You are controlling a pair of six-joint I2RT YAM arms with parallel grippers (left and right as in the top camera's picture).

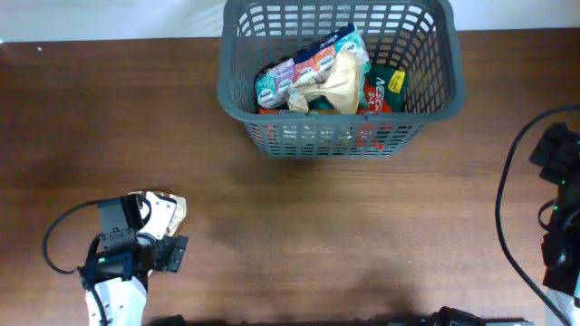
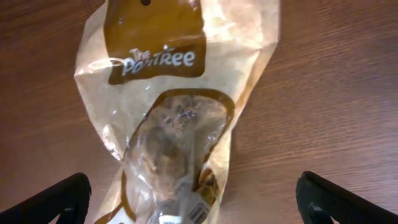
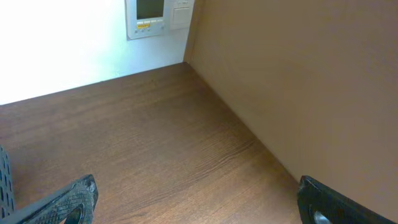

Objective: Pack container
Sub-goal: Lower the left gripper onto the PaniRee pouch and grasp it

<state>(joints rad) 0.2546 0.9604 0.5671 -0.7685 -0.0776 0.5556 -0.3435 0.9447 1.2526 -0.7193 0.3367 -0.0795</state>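
The dark grey basket (image 1: pixel 237 91) stands at the table's far middle and holds several snack packets (image 1: pixel 317 77). Its edge shows at the left of the right wrist view (image 3: pixel 5 180). A clear and tan "The Pantree" packet (image 2: pixel 168 112) lies flat on the wood at the near left (image 1: pixel 165 214). My left gripper (image 2: pixel 193 202) is open, its fingers wide on either side of the packet's lower end, just above it. My right gripper (image 3: pixel 199 202) is open and empty over bare wood at the far right edge (image 1: pixel 562 226).
The table (image 1: pixel 362 235) is brown wood. A tan wall or panel (image 3: pixel 311 74) rises along its right side, with a white wall and a switch box (image 3: pixel 155 15) behind. Black cables (image 1: pixel 503 208) loop at the right.
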